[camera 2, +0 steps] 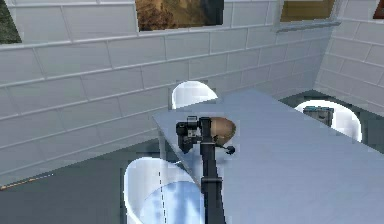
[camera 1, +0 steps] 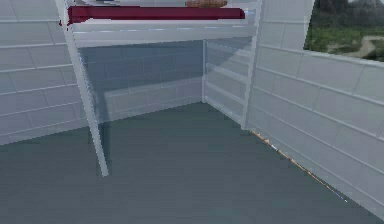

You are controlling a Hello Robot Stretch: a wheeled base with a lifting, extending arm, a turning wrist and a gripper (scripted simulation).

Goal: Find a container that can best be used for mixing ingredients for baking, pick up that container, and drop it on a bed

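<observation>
A raised bed [camera 1: 150,15] with a red mattress on a white frame stands ahead in the forward view, with an orange thing [camera 1: 207,3] lying on top of it. In the arm side view the dark arm rises from the bottom edge to the gripper [camera 2: 189,133], which is over the near corner of a grey-blue table [camera 2: 290,165]. A tan, rounded, bowl-like thing [camera 2: 223,131] sits right at the gripper, with the tabletop behind it. I cannot tell whether the gripper holds it.
The bed's white post [camera 1: 92,110] reaches the floor, with open grey floor under and before the bed. White block walls close the room. White chairs [camera 2: 193,93] [camera 2: 337,117] [camera 2: 152,192] ring the table. A small dark thing [camera 2: 318,112] lies on the white chair at the right, beyond the table.
</observation>
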